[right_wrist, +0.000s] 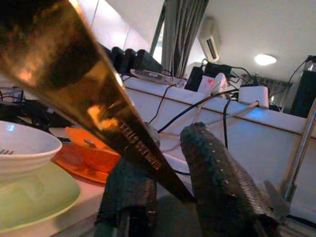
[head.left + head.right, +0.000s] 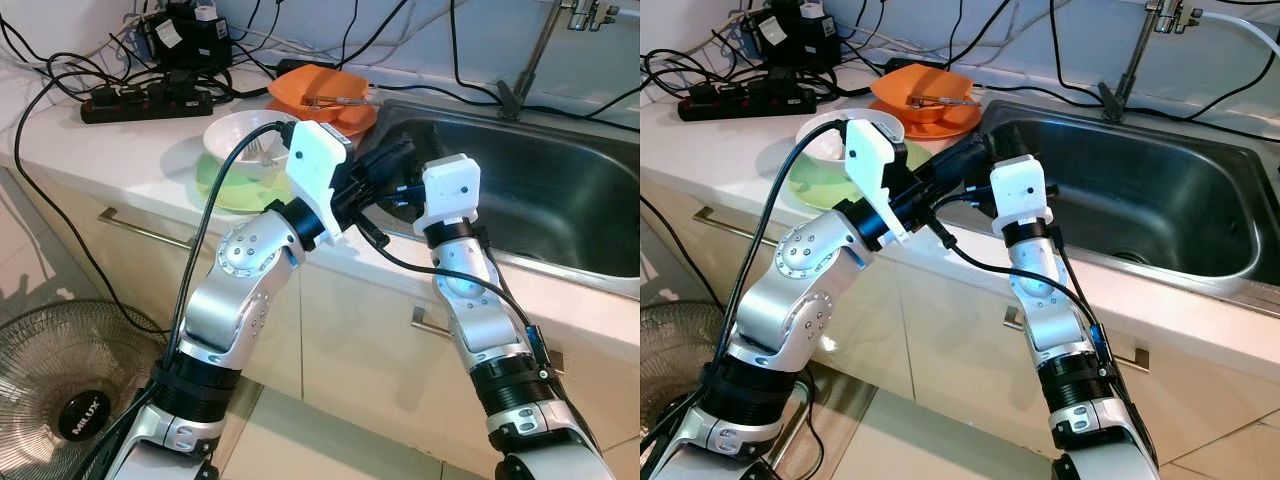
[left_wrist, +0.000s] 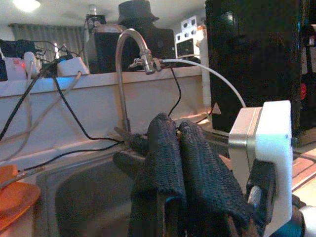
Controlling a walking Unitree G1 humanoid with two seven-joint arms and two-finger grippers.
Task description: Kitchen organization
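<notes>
The right gripper (image 1: 168, 197) fingers are open around a thin brassy metal blade (image 1: 94, 106) beside the steel sink (image 2: 520, 190); the left gripper (image 3: 180, 168), fingers closed on the blade, is crowding it, risking a knock loosening the blade.

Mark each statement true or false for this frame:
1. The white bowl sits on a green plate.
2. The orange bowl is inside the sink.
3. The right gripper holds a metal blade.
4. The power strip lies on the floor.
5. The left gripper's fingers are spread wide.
1. True. The white bowl rests on the green plate.
2. False. The orange bowl is on the counter, beside the sink.
3. False. A metal blade passes between the open fingers of the right gripper.
4. False. The power strip lies on the counter.
5. False. The left gripper has its fingers pressed together.
</notes>
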